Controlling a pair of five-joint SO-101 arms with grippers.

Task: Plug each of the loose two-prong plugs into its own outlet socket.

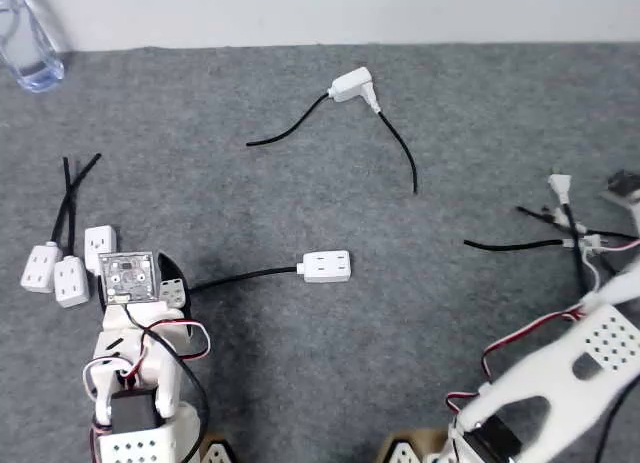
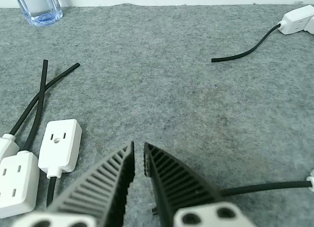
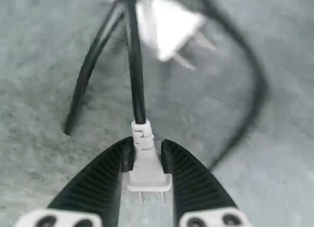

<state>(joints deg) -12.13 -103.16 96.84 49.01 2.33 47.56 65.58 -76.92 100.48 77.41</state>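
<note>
In the right wrist view my right gripper is shut on a white two-prong plug, gripping its body. Its black cord runs away over the carpet. Beyond it lies a second loose plug with bare prongs. My left gripper hangs low over the carpet, shut with nothing in it. Three white outlet sockets lie just beside it, two of them close in the left wrist view. A fourth socket lies mid-table on a black cord. A plug sits in a socket at the back.
A clear glass stands at the back left corner. Loose black cords and white plugs tangle by the right edge near the right arm. Grey carpet covers the table.
</note>
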